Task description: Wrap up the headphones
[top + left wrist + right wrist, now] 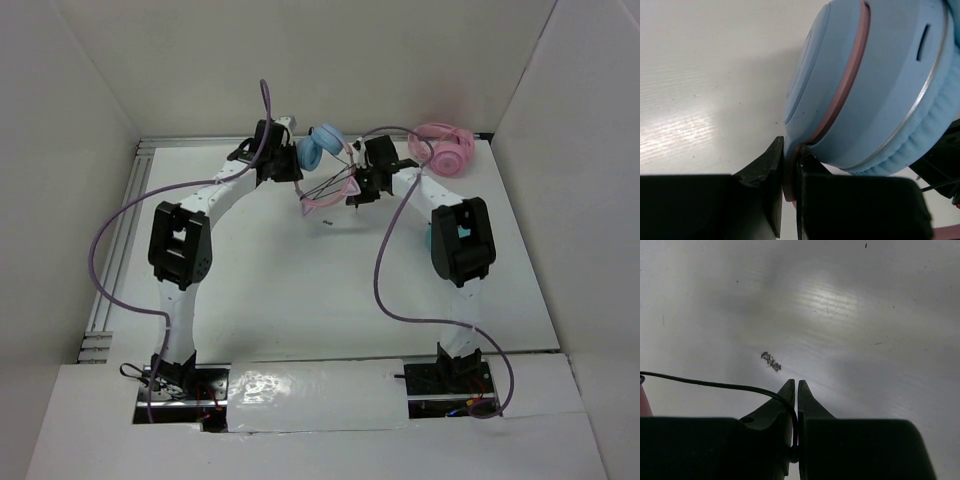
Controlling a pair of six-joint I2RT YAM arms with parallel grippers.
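Note:
The headphones point(322, 150) with light-blue ear cups and a thin pink cat-ear headband point(322, 203) are held above the far middle of the table. My left gripper point(292, 165) is shut on the pink headband end just below a light-blue ear cup point(875, 85); the band point(790, 175) sits pinched between the jaws point(789, 170). My right gripper point(362, 188) is shut on the thin black cable point(715, 385), which runs off left from between its jaws point(796, 405). Cable strands point(330, 185) stretch between the two grippers.
All-pink headphones point(445, 148) lie at the far right of the white table point(300, 290). A small dark mark point(771, 361) is on the table under my right gripper. White walls close in the back and sides. Purple arm cables loop over both arms.

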